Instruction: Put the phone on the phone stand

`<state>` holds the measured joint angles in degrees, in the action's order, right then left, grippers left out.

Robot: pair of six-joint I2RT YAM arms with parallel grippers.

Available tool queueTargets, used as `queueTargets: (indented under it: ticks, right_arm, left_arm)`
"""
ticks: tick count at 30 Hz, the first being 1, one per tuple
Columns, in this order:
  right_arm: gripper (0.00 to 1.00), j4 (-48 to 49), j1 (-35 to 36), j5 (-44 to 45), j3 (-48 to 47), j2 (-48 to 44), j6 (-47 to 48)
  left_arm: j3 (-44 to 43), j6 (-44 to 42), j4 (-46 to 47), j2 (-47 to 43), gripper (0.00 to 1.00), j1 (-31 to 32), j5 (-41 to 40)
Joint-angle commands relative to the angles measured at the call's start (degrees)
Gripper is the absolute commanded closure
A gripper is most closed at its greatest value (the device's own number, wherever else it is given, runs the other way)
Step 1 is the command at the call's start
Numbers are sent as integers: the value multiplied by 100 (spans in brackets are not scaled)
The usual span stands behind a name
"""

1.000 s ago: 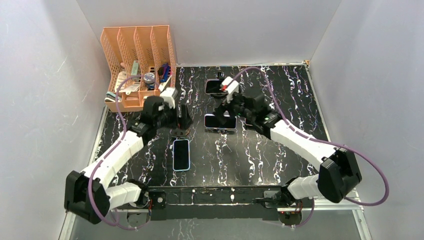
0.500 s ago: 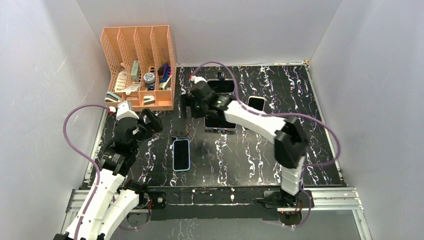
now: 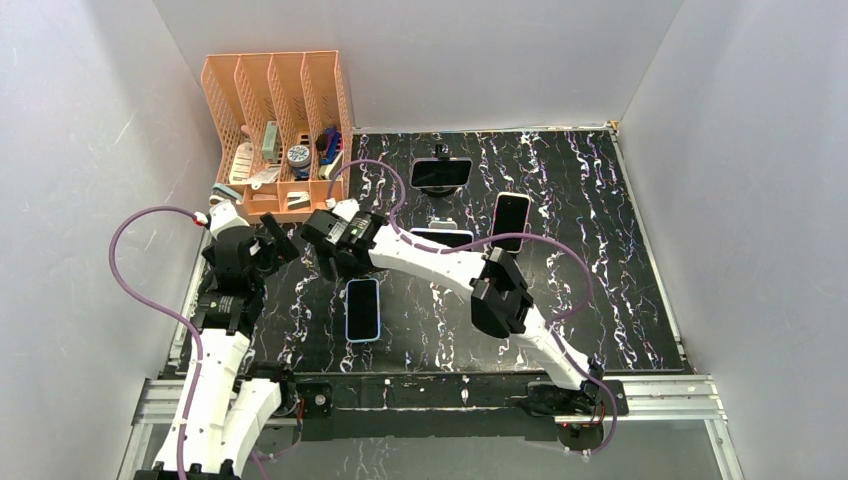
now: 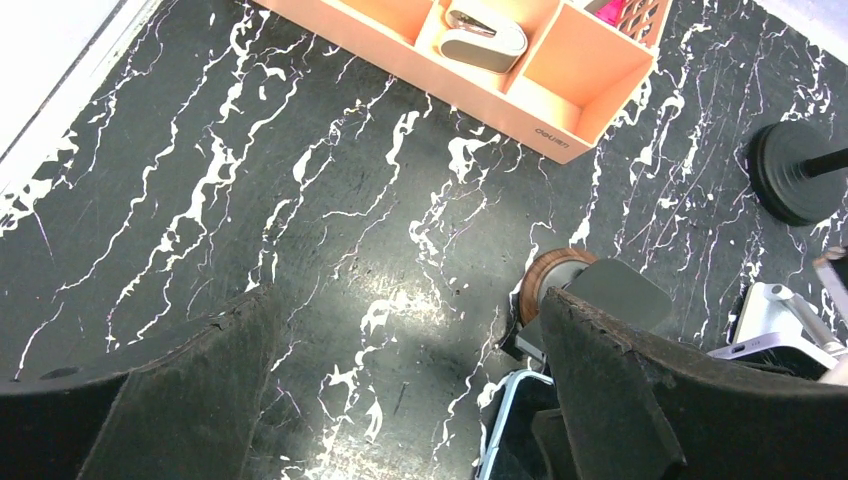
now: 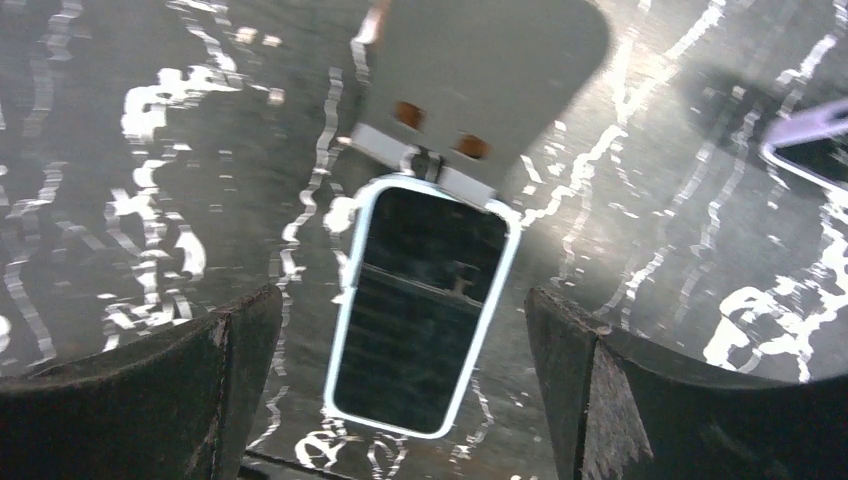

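Observation:
A phone in a light-blue case lies flat, screen up, left of the table's middle. In the right wrist view the phone lies below and between my open fingers, its top end touching the foot of the grey phone stand. My right gripper reaches far left and hovers over the stand, hiding it from above. It holds nothing. My left gripper is open and empty further left. Its view shows the stand on a wooden base and a phone corner by the right finger.
An orange desk organizer stands at the back left. Two other phones rest on stands near the middle. A pink-cased phone lies flat to the right. White walls enclose the table.
The right arm swung from the table's middle to the left, over the stand and blue phone. The left arm drew back to the left edge. Both grippers stayed open.

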<state>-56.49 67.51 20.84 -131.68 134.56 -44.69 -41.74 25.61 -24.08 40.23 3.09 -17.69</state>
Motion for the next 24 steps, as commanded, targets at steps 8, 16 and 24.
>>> queueTargets:
  ticks: [8,16,24]
  right_arm:
    - [1,-570,-69,396,112,220,-143]
    - [1,-222,-81,171,197,379,-61]
    - [1,-200,-133,9,246,555,-217]
  left_arm:
    - [12,-201,-56,-281,2,-28,151]
    - [347,-187,107,-211,2,-28,431]
    - [381,-232,160,-147,2,-28,466]
